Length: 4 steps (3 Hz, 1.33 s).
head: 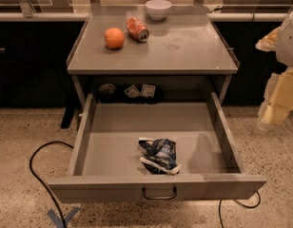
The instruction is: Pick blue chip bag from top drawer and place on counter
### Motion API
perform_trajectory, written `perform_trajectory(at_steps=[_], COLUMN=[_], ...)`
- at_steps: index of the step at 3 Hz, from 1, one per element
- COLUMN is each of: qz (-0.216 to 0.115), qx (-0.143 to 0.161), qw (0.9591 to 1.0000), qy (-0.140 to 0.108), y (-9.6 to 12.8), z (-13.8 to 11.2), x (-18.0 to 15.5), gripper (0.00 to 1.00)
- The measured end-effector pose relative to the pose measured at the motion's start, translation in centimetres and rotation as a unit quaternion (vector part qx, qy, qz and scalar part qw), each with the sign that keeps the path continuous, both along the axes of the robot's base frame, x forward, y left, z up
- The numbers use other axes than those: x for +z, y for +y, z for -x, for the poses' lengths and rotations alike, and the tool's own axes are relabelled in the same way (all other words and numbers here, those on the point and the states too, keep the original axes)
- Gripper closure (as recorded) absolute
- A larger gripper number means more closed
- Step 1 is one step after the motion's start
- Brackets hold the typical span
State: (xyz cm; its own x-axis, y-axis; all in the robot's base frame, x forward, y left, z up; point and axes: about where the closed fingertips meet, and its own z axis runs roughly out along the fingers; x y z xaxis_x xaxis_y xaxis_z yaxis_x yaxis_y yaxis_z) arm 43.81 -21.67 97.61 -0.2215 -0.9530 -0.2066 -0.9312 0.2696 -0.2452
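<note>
The blue chip bag (158, 155) lies crumpled on the floor of the top drawer (122, 127), near its front panel and just right of the middle. The drawer is pulled fully out, with its dark wire handle (159, 194) facing me. The counter (189, 46) is the grey tabletop above it. My gripper (276, 101) hangs at the far right edge of the view, outside the drawer's right wall and above the floor, well apart from the bag. It holds nothing that I can see.
On the counter stand an orange (114, 38), a red-orange soda can (137, 29) on its side and a white bowl (158, 8) at the back. Small dark items (139, 91) sit in the recess behind the drawer. A black cable (39, 175) loops on the floor at left.
</note>
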Motion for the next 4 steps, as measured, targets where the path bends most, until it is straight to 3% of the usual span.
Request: perform_trajectory(at_steps=[2, 3, 4], qz=[-0.014, -0.034, -0.067], qx=[0.004, 0.042, 0.109], qw=[0.9999, 0.9985, 0.9913], qy=[0.002, 0.013, 0.028], y=[0.6, 2.9, 5.6], z=[-0.3, -1.5, -2.5], x=[-1.0, -4.0, -7.6], gripper=[0.0, 0.0, 0.0])
